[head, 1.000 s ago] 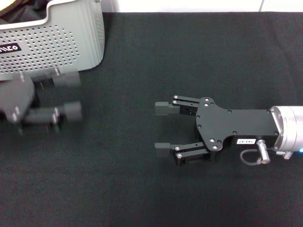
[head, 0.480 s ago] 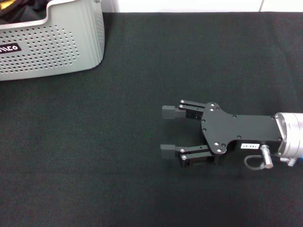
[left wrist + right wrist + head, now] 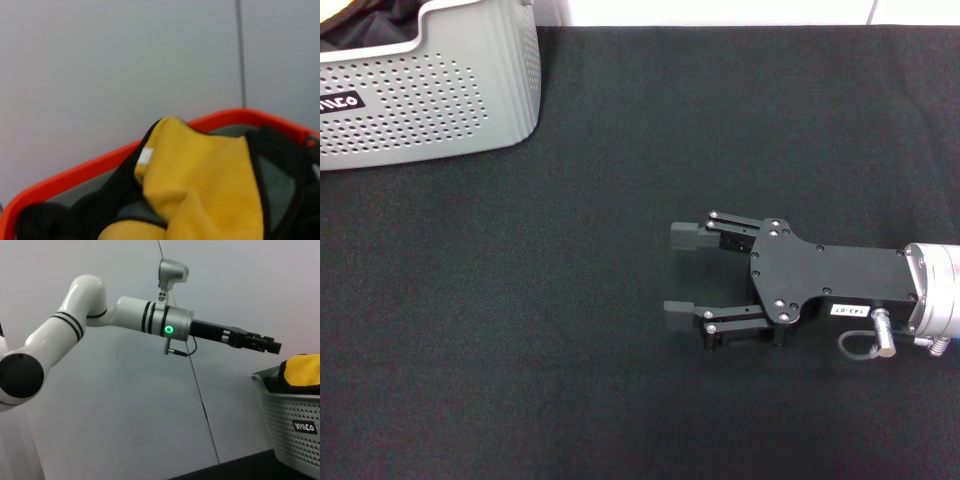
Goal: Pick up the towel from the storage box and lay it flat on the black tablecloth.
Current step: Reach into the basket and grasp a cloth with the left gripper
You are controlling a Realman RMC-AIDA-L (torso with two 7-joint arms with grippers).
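The storage box (image 3: 430, 100) stands at the back left on the black tablecloth (image 3: 620, 150). The towel (image 3: 210, 180) lies crumpled in it, yellow side up with black edging, close below the left wrist camera. In the right wrist view the towel (image 3: 301, 371) pokes above the box (image 3: 295, 425). My left gripper (image 3: 272, 346) hovers just above the box and the towel; it is outside the head view. My right gripper (image 3: 670, 272) is open and empty, low over the tablecloth at the right, pointing left.
The box's rim (image 3: 75, 172) curves round the towel in the left wrist view. A pale wall stands behind the table. The tablecloth covers the whole table in the head view.
My left gripper has left the head view, rising from in front of the box to above it. My right gripper has drifted slightly right and nearer, still open.
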